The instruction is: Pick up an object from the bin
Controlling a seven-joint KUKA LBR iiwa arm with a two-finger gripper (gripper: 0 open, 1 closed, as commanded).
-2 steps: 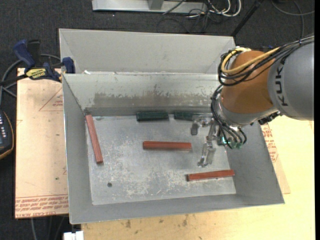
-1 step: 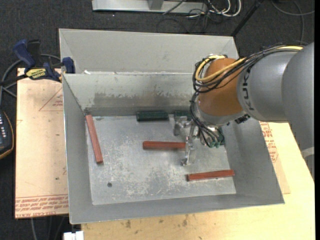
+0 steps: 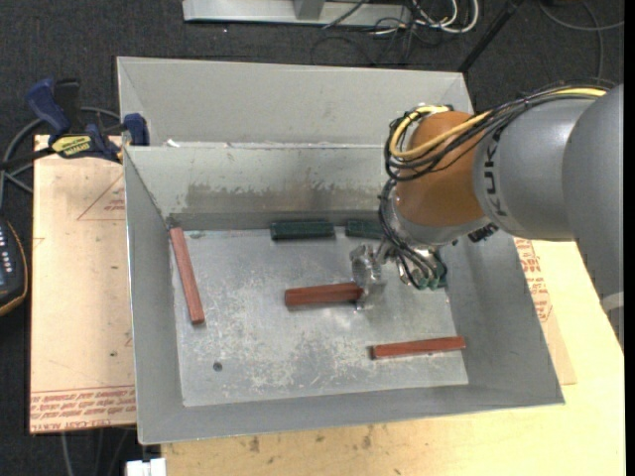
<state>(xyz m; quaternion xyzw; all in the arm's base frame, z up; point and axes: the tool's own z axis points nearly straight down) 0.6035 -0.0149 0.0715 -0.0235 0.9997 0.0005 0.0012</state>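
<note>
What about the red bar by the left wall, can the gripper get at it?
Probably yes. The left bar lies bare, nothing on it; the middle bar between it and the gripper is flat. But the sloping wall beside it may crowd the gripper.

Grey metal bin (image 3: 149, 296) from above. The gripper (image 3: 364, 291) stands at the right end of the middle red-brown bar (image 3: 319, 296). A left red-brown bar (image 3: 187, 274) lies along the left wall, a front red-brown bar (image 3: 418, 348) near the right front, and a dark green bar (image 3: 304, 230) by the back wall
</note>
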